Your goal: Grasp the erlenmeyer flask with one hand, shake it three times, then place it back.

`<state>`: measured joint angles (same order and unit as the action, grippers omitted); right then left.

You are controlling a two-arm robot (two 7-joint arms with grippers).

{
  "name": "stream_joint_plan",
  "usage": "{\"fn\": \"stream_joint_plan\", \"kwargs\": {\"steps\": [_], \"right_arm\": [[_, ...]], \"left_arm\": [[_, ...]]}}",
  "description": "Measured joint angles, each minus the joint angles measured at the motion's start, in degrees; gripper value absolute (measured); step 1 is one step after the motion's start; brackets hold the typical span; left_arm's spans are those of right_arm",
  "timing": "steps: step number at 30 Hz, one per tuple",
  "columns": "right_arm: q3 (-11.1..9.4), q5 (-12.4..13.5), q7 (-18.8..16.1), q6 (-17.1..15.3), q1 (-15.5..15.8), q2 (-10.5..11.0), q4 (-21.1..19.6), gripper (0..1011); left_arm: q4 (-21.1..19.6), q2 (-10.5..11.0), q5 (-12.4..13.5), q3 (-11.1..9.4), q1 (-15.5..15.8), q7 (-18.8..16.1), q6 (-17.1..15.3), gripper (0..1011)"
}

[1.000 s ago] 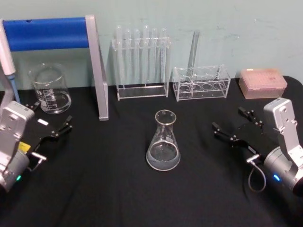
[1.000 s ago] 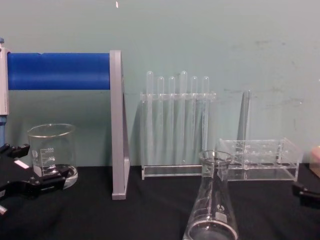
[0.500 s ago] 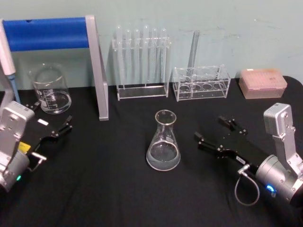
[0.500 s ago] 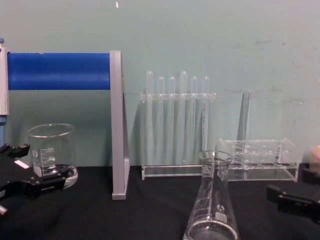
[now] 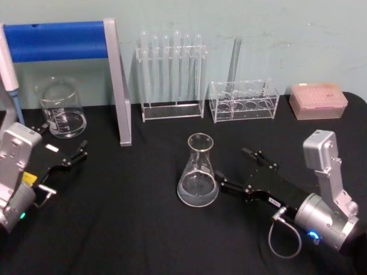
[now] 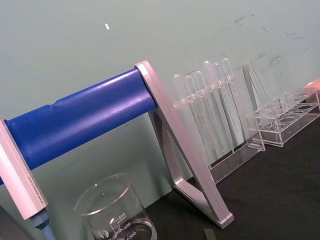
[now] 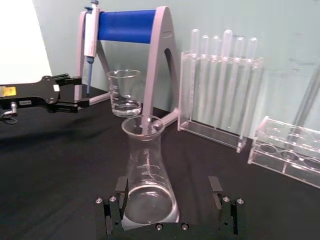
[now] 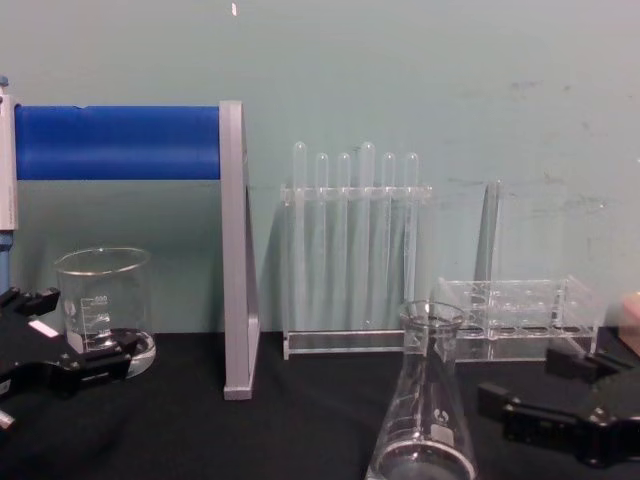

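Note:
The erlenmeyer flask point(image 5: 198, 172) stands upright at the middle of the black table with a little clear liquid in its base. My right gripper point(image 5: 232, 166) is open and low over the table, just to the right of the flask. Its nearer fingertip lies close to the flask's base, and I cannot tell whether they touch. In the right wrist view the flask point(image 7: 145, 185) stands just ahead of the spread fingers point(image 7: 119, 197). The chest view shows the flask point(image 8: 425, 420) with the right gripper point(image 8: 516, 378) beside it. My left gripper point(image 5: 62, 140) rests open at the far left.
A glass beaker point(image 5: 60, 109) stands at the back left beside a blue-barred stand point(image 5: 117, 86) holding a pipette point(image 5: 8, 69). Along the back are a test tube rack point(image 5: 172, 74), a low clear rack point(image 5: 243, 100) and a pink box point(image 5: 318, 100).
My right gripper has moved left across the table toward the flask, staying open, until its fingertips reach the flask's right side. The left arm and the flask have not moved.

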<state>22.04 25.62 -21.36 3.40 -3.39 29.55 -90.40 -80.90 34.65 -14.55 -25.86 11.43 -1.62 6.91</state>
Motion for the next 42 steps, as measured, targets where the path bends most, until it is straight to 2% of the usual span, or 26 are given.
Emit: {"fn": "stream_joint_plan", "kwargs": {"steps": [19,34,42], "right_arm": [[1.6,-4.8,-1.9,-0.2,-4.8,-5.5,5.4,1002],[1.5,-6.5,-3.2,0.1,-8.1,-9.5,8.9,1002],[1.7,-6.8,-3.6,0.3,-9.1,-10.5,9.8,1002]], "left_arm": [[0.0,0.0,0.0,0.0,0.0,0.0,0.0,1001],[0.0,0.0,0.0,0.0,0.0,0.0,0.0,1001],[0.0,0.0,0.0,0.0,0.0,0.0,0.0,1001]]}}
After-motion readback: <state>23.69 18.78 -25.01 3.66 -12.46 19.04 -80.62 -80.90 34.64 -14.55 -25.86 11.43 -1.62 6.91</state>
